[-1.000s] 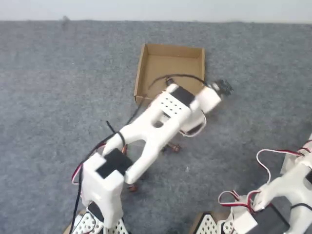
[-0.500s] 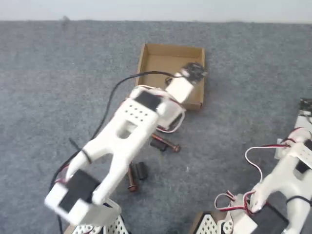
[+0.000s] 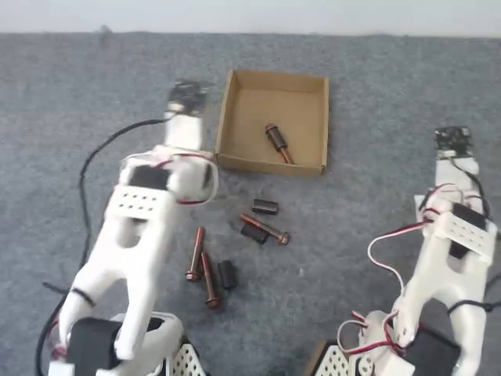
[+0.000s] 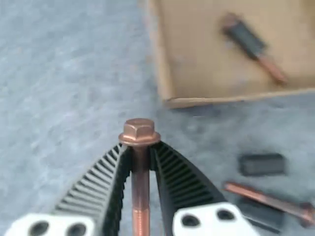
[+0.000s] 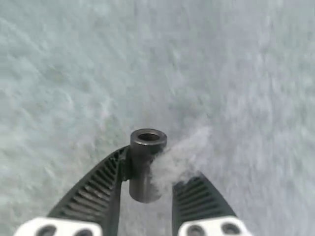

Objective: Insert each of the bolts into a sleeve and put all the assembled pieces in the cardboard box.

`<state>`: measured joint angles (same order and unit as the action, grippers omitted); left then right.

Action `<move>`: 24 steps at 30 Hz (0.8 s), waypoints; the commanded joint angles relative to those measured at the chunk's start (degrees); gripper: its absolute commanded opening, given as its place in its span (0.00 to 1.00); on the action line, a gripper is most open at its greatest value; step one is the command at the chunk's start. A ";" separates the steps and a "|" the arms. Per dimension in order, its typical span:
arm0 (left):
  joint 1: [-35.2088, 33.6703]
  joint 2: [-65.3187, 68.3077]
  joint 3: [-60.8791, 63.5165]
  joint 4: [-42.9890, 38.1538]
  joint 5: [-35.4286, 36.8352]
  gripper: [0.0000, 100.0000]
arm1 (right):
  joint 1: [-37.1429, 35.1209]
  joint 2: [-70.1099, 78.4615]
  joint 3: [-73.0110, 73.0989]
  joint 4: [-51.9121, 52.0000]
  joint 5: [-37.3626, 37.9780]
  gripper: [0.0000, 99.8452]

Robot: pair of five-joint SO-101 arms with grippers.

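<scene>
Copper hex-head bolt (image 4: pixel 140 135) is clamped in the left gripper (image 4: pixel 140 150), near the shallow brown cardboard box (image 3: pixel 258 110). Black cylindrical sleeve (image 5: pixel 146 162) is pinched in the right gripper (image 5: pixel 153 169), bore exposed, presumably for insertion.

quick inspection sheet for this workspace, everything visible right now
surface: grey carpet, no damage seen
cardboard box: open, one assembled piece lying inside
loose parts: bare bolt beside a second bolt, with a loose sleeve next to them. Spare sleeve near the box. Third bolt against a dark sleeve, cannot tell if inserted
clutter: nothing seen
left end effector: shut on a held bolt, beside the box
right end effector: shut on a held sleeve, above bare carpet
cables: black cable on the left arm, red and white wires on the right arm, none over the parts
surroundings: pale wall behind the carpet
</scene>
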<state>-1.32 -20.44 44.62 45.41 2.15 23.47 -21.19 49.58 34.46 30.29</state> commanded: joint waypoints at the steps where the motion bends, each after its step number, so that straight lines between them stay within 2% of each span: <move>1: -5.71 -5.01 3.74 -5.19 1.05 0.01 | -4.62 -2.68 -0.35 -4.44 0.18 0.01; 7: -13.01 -11.08 12.62 -7.56 0.70 0.01 | -12.00 -2.68 -0.35 -9.98 -0.53 0.01; 12: -17.93 -18.29 19.74 -7.47 0.53 0.01 | -15.69 -2.68 -0.35 -16.48 -12.66 0.01; 19: -18.73 -26.29 27.47 -7.30 0.44 0.01 | -20.70 -1.89 -0.35 -22.11 -15.65 0.01; 24: -18.81 -29.63 30.73 -7.38 0.44 0.01 | -23.69 4.62 -0.44 -32.75 -24.35 0.01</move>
<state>-19.78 -46.37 75.38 39.25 2.59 1.23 -18.29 49.67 8.79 10.51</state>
